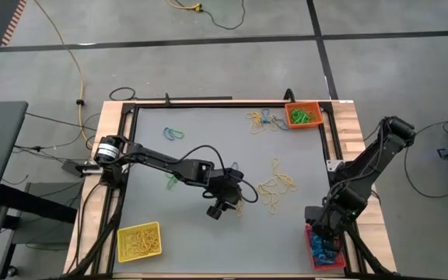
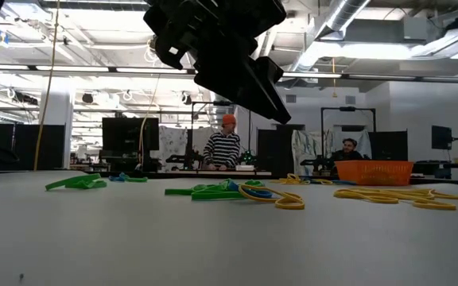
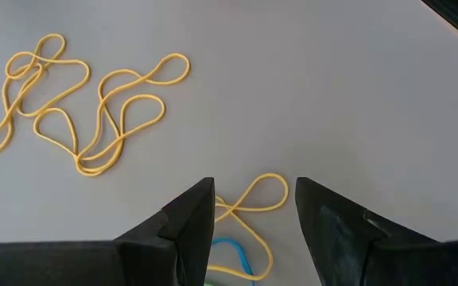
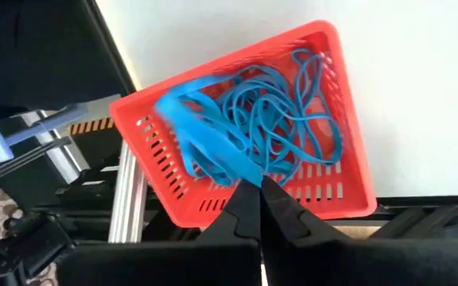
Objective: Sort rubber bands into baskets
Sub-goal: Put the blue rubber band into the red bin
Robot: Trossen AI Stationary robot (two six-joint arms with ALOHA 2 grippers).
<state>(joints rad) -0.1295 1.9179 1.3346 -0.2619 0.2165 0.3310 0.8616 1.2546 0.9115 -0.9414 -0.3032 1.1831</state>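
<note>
The left gripper (image 1: 225,204) hangs over the middle of the grey table (image 1: 208,148), fingers spread and holding nothing. In its wrist view a yellow rubber band (image 3: 249,208), folded into a figure of eight, lies on the surface right in the gap between the two fingers (image 3: 183,226), its long axis running roughly along the direction the fingers point; a blue band (image 3: 230,250) and a sliver of green lie just behind it, partly hidden under the gripper. A looser tangle of yellow bands (image 3: 86,111) lies a little way ahead and to one side, apart from the fingers. This arm is much the nearer to the yellow band, so a straight descent and a pinch look like the next need, with care not to catch the blue one too. The yellow basket (image 1: 139,239) sits at the table's near left corner, already holding yellow bands. The right gripper (image 4: 259,195) is clenched shut over the red basket (image 4: 245,127) of blue bands at the near right corner; whether it pinches a band cannot be told. The orange basket (image 1: 302,115) holds green bands at the far right corner.
</note>
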